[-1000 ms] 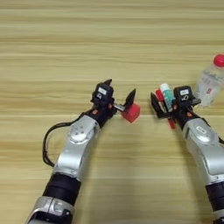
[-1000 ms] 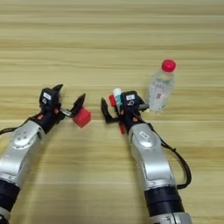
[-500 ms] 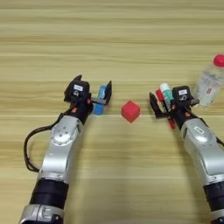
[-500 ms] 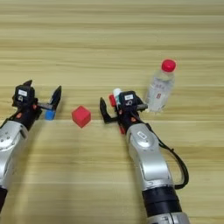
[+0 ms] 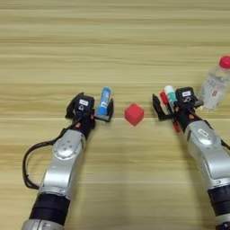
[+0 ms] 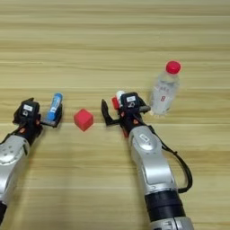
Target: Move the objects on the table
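A small red cube (image 5: pixel 134 114) lies on the table (image 5: pixel 112 40) between my two arms, touched by neither. Left of it my left gripper (image 5: pixel 90 112) is open, and a short blue tube (image 5: pixel 104 101) lies between its fingers, close against the right finger (image 5: pixel 109 111). My right gripper (image 5: pixel 176 108) is open right of the cube. A white-and-green tube (image 5: pixel 170 94) and a thin red pen (image 5: pixel 163 97) lie between its fingers. A clear bottle (image 6: pixel 163 92) with a red cap (image 6: pixel 173 67) stands just right of that gripper.
Bare wooden planks stretch across the far half of the table and along the near edge between my forearms. A black cable (image 5: pixel 28 162) loops beside my left forearm.
My left gripper has left the red cube and swung left to the blue tube, which now sits between its fingers. The cube stays where it was. My right arm has not moved.
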Controlling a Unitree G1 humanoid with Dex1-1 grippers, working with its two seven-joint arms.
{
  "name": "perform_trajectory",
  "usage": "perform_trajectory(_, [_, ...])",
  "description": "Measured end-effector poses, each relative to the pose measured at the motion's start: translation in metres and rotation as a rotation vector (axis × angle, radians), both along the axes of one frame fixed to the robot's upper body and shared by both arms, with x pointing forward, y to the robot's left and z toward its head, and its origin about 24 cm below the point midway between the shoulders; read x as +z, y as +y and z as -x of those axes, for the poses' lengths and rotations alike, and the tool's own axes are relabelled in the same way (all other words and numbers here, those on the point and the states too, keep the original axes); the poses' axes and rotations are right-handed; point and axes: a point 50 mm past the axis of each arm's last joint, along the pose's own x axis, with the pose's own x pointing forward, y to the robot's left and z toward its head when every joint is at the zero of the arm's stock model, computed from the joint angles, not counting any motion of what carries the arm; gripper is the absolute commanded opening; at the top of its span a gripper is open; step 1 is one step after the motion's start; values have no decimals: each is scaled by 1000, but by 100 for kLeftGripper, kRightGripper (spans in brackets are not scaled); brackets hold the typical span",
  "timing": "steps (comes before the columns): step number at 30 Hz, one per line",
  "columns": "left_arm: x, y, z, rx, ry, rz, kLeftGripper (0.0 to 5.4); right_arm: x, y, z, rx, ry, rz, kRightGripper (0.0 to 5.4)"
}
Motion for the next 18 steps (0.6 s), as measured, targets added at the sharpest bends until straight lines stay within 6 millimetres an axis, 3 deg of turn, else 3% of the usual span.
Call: perform_trajectory(18, [-20,2,0,13,91,-18,528,3,1,-2,-11,-9,-3,540])
